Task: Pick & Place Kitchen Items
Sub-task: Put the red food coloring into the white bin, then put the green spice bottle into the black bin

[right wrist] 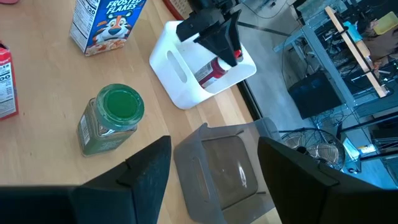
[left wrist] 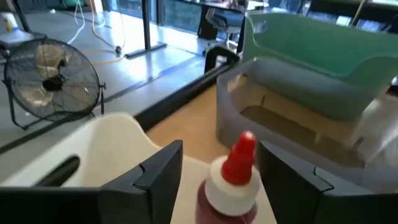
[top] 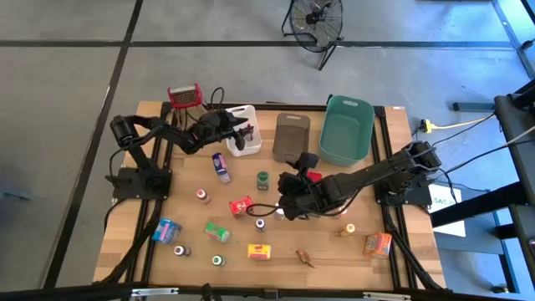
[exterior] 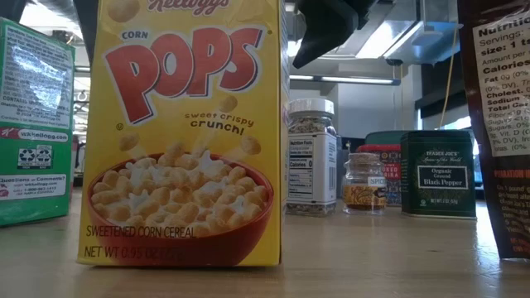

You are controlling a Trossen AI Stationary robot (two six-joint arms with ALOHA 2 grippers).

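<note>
While I scan the overhead picture from its left edge, I see my left gripper [top: 243, 130] reaching over the white tub [top: 242, 142] in the upper middle of the frame. Its wrist camera shows a red-capped bottle [left wrist: 231, 186] standing between the two fingers [left wrist: 152, 180], with a gap on each side, so the fingers are released around it, not clamping. From the right wrist camera the same bottle [right wrist: 213, 70] lies inside the white tub, under the left fingers. Further right in the overhead picture sit the brown tub [top: 291, 136] and the green tub [top: 346, 128]. My right gripper [top: 284, 196] hovers near the centre of the tabletop [top: 326, 242], fingers spread and empty, just right of a green-lidded jar [top: 262, 179]. Small boxes and bottles lie scattered across the lower half, among them a yellow box [top: 260, 251] and an orange box [top: 377, 243] at lower right.
</note>
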